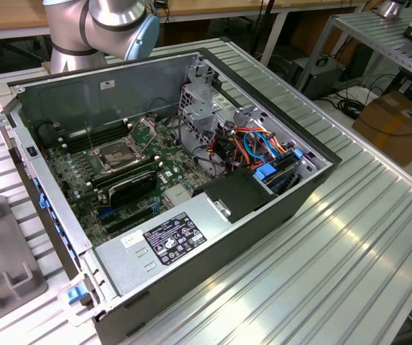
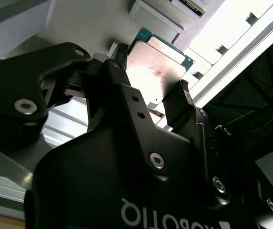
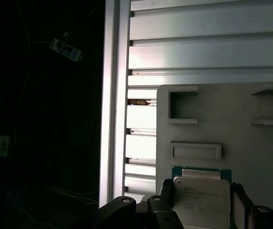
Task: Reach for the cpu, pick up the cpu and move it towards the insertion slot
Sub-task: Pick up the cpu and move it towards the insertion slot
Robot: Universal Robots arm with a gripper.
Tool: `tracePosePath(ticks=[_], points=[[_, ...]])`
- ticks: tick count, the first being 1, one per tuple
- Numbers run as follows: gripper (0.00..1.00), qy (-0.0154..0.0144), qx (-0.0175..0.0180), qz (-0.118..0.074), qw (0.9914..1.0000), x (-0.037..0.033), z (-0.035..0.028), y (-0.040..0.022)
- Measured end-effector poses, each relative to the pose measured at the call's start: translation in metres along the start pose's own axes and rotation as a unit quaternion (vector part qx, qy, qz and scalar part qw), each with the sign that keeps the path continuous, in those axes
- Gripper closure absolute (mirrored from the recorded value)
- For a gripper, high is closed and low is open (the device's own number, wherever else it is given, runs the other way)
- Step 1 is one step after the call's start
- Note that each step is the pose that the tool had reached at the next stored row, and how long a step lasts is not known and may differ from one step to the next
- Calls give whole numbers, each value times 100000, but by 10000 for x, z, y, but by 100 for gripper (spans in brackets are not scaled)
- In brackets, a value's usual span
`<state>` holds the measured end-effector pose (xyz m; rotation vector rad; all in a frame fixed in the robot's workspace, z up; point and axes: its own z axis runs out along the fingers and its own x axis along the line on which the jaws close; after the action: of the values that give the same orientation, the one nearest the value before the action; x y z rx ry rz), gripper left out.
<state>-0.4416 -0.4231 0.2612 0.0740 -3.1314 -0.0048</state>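
Wrist and exterior views of the pick-up station. The pincer (image 2: 151, 72) is drawn in narrow, to the chip's own width; its black fingertips (image 2: 178, 102) appear to bear on two opposite edges of the cpu (image 3: 200, 202), so it is judged to be holding the chip. The cpu therefore lies squarely between the jaws, its pale metal lid facing the wrist and a thin green border showing around it.

As to handling, the chip is judged light, thin and stiff; the polished lid is likely slippery, while the underside and the corners are probably delicate. The sound hold is by the rigid edges, as here, with modest squeeze and the chip kept level; pressure on either flat face is best avoided.

Directly beyond the cpu sits the grey tray (image 3: 269, 143), with rectangular pockets moulded into it. Whether the chip has left the tray's surface or rests on it cannot be told.

Past the tray runs the slatted aluminium bench (image 3: 198, 52), and past the bench's edge is dark space with cables.

In the exterior view the arm (image 1: 98, 25) rises behind the far wall of the open computer case (image 1: 263, 215); the insertion slot (image 1: 116, 154), with bracket and lever raised, lies on the board inside, well apart from the pincer and the chip.
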Motion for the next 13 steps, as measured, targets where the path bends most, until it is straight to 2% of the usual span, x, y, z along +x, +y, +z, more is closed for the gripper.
tracePosePath(ticks=[3,13], points=[[45,7,0,0,100000,0,-14,0],[45,58,-3,0,100000,1,-128,0]])
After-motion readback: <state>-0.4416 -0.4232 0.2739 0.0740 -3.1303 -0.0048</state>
